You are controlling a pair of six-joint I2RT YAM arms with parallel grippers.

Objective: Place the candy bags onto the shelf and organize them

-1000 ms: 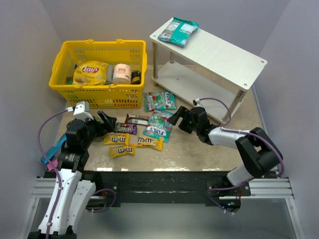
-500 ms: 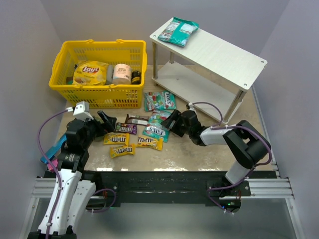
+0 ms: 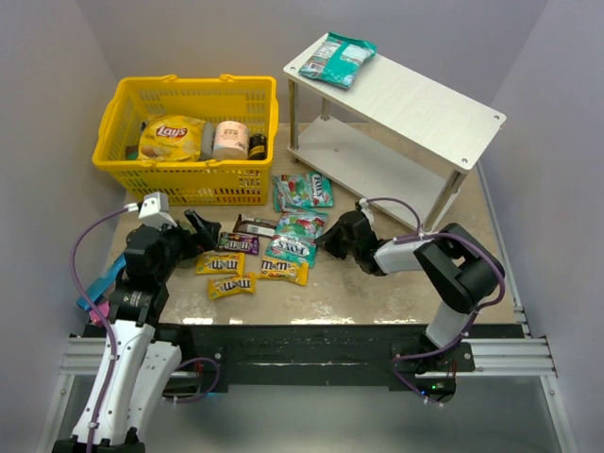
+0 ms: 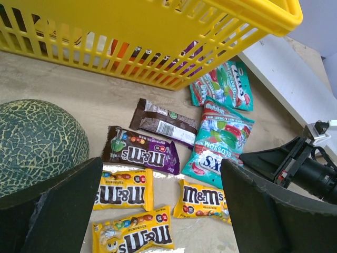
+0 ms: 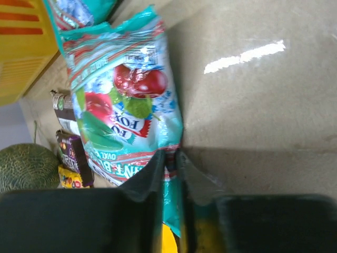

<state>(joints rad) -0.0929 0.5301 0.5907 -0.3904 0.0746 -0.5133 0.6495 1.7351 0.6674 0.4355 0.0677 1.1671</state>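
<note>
Since a second ago my right gripper [image 5: 171, 167] has come down and left, away from the shelf [image 3: 415, 106], to the near right edge of the Fox's bag [image 3: 291, 242]. Its two fingers are pressed almost together, pinching that edge between them. My left arm has not moved. The left gripper [image 4: 160, 182] hangs spread wide above the small packets, touching none.

The Fox's bag lies flat on the table [image 3: 396, 283], between the basket [image 3: 198, 83] and the shelf. A second green bag [image 3: 302, 191] lies just behind it. A third green bag [image 3: 340, 58] rests on the far left corner of the shelf's top board.

Three yellow packets [image 3: 231, 285] lie left of the Fox's bag. A purple packet [image 3: 239, 243] and a brown packet [image 3: 258, 226] lie just behind them. A green melon [image 4: 37, 142] sits left of the packets.
</note>
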